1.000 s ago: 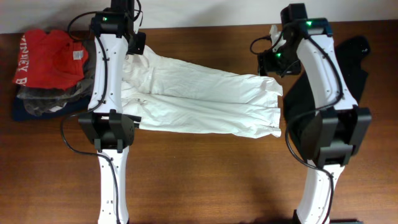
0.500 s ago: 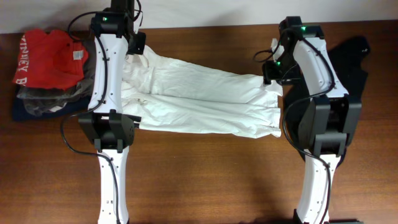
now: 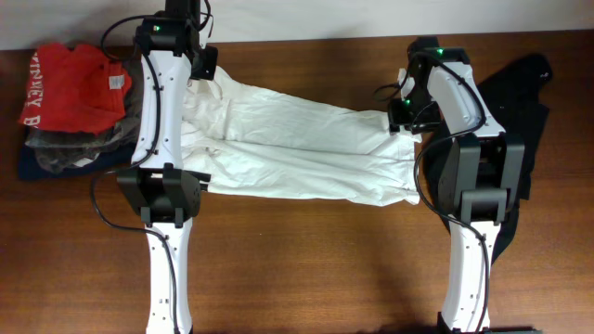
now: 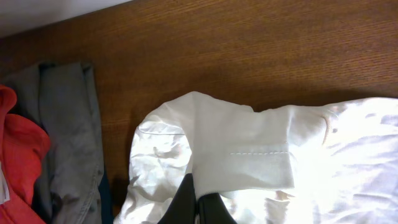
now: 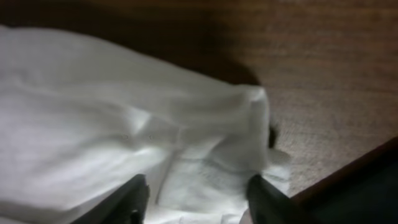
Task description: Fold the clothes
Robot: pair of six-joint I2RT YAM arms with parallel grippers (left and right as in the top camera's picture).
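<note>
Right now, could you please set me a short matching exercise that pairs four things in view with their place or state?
Things:
1. white T-shirt
2. red garment
3. black garment
4. left claw

Place or state:
A. at the far left
B. shut on white cloth
C. stretched out across the middle
D. at the far right, bunched up

Pairs: 1-C, 2-A, 3-D, 4-B
</note>
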